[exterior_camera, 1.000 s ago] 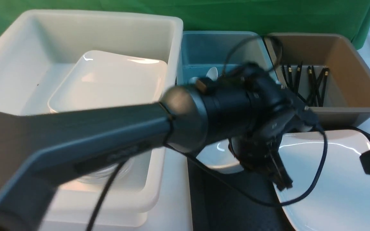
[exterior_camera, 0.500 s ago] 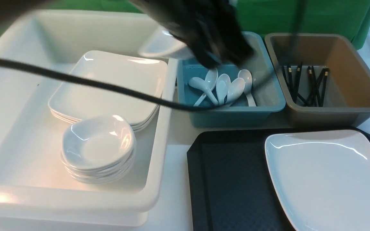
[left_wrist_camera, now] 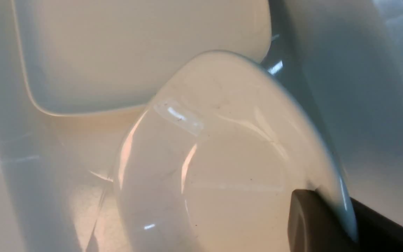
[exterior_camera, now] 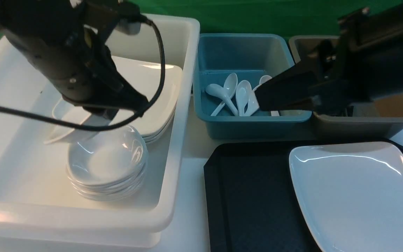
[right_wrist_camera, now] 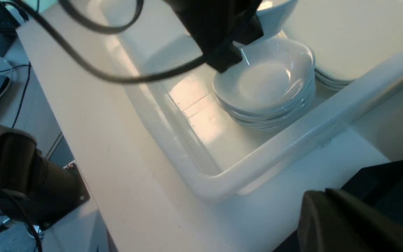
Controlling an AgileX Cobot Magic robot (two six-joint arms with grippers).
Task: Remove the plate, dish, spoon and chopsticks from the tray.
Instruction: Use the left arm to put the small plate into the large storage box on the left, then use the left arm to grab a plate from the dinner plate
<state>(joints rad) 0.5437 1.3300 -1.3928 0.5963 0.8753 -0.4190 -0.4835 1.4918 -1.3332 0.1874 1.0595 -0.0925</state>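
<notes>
Left hand (exterior_camera: 98,117) on dish (left_wrist_camera: 222,168), wrist view

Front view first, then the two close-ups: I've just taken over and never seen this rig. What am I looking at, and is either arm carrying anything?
It is a robot with two arms, each ending in a two-fingered tool. The front view looks forward from between the arms. The other two pictures come from cameras on the left and right wrists. The left tool is shut on a small dish, which is tilted above the stack of dishes in the white bin. The right tool is shut and appears to hold nothing; it is near the teal bin, which holds spoons. On the black tray only the large plate is visible, not yet cleared.
</notes>
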